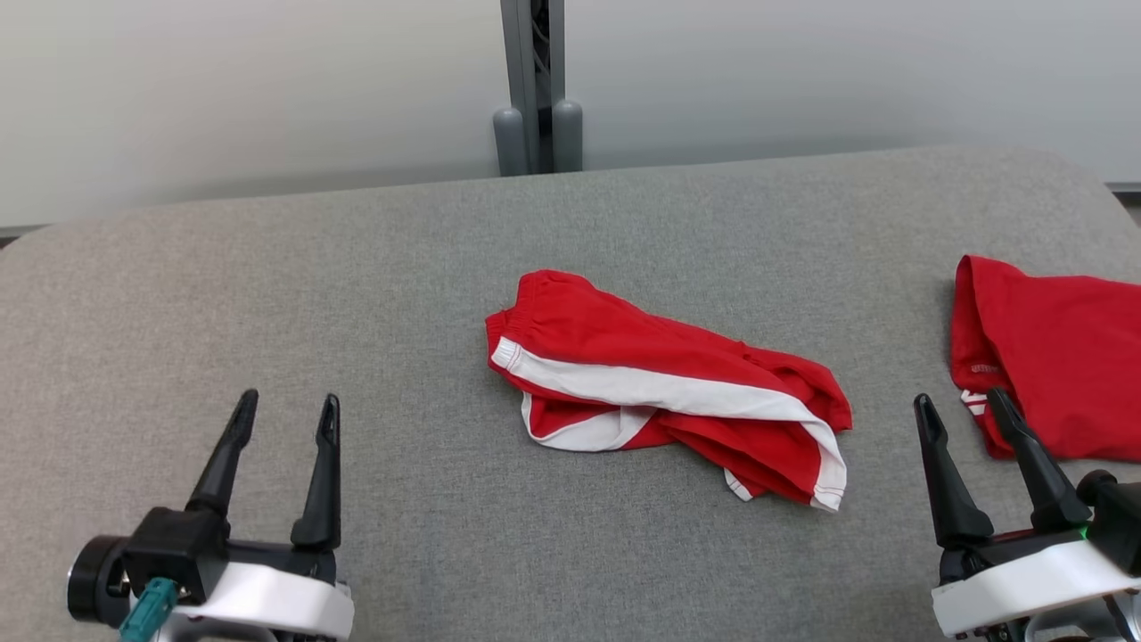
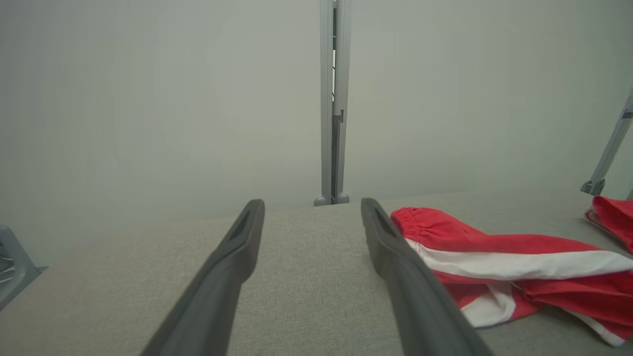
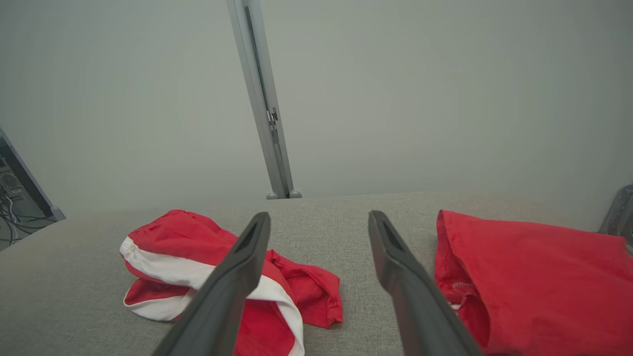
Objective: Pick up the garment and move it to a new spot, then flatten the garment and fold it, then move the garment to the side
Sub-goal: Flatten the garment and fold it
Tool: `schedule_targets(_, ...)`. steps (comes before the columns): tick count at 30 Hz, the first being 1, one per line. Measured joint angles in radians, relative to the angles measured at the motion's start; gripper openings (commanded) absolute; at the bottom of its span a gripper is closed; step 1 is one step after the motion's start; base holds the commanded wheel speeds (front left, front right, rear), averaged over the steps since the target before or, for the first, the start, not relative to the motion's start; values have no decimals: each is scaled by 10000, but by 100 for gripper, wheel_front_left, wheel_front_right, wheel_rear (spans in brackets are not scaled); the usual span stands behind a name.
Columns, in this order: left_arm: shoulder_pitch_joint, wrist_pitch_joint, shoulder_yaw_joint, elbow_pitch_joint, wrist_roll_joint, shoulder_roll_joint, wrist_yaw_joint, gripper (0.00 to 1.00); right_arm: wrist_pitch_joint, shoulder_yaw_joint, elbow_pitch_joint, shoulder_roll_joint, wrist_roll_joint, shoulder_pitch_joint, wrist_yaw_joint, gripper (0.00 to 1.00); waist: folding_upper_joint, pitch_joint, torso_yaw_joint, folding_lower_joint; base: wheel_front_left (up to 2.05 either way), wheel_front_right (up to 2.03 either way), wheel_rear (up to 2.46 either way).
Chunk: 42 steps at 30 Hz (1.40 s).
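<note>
Left hand: two long dark matte fingers spread wide, holding nothing, well left of the crumpled red shorts with white side stripes. Shorts lie bunched on the grey woven-fabric desk, gathered elastic waistband at their left end, legs folded over each other, lower layers hidden. Grey metal post stands behind the shorts at the desk's far edge. Right hand is well right of the shorts, fingers wide, empty. Smooth flat red cloth lies right of the shorts, apart from them, cut off at the head view's edge. The right wrist view shows its squared far edge. Hem print too small to read.
</note>
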Motion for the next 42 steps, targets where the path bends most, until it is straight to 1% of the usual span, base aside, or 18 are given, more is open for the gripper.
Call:
schedule_targets(8, 306, 226, -111, -123, -15, 73, 59, 100, -15, -109, 115, 73, -77, 155, 0, 100, 0, -346, 85, 0, 0, 0, 0)
schedule_targets(19, 291, 366, -286, -146, -35, 123, 40, 100, 107, -178, 117, 188, -144, 222, 0, 100, 0, -473, 206, 0, 0, 0, 0)
schedule_targets(24, 246, 449, -372, -151, -71, 142, -25, 100, 169, -146, 94, 234, -146, 222, 0, 100, 0, -444, 210, 0, 0, 0, 0)
schedule_targets(27, 87, 550, -470, -111, -211, 125, -142, 100, 215, -67, 79, 245, -142, 191, 0, 100, 0, -406, 177, 0, 0, 0, 0)
schedule_targets(30, -353, 926, -802, 134, -286, 119, -495, 100, 249, 36, 105, 253, -107, 129, 0, 100, 0, -338, 59, 0, 0, 0, 0)
schedule_targets(34, -1304, 2194, -1498, 974, -635, 46, -1329, 100, 295, 360, 286, 201, 38, -13, 0, 100, 0, -200, -217, 0, 0, 0, 0)
schedule_targets(35, -1747, 2729, -1691, 1496, -895, 23, -1712, 100, 295, 497, 309, 153, 59, -151, 0, 100, 0, -128, -430, 0, 0, 0, 0)
schedule_targets(36, -1948, 2989, -1793, 1755, -989, 29, -1866, 100, 299, 579, 332, 134, 90, -198, 0, 100, 0, -85, -549, 0, 0, 0, 0)
schedule_targets(39, -2479, 3467, -1979, 2508, -1235, -31, -2176, 100, 284, 773, 493, 127, 169, -338, 0, 100, 0, 79, -938, 1, 0, 0, 0)
schedule_targets(42, -3133, 3601, -2048, 3160, -1356, 33, -2380, 100, 201, 884, 644, 138, 249, -367, 0, 100, 0, 300, -1320, 0, 0, 0, 0)
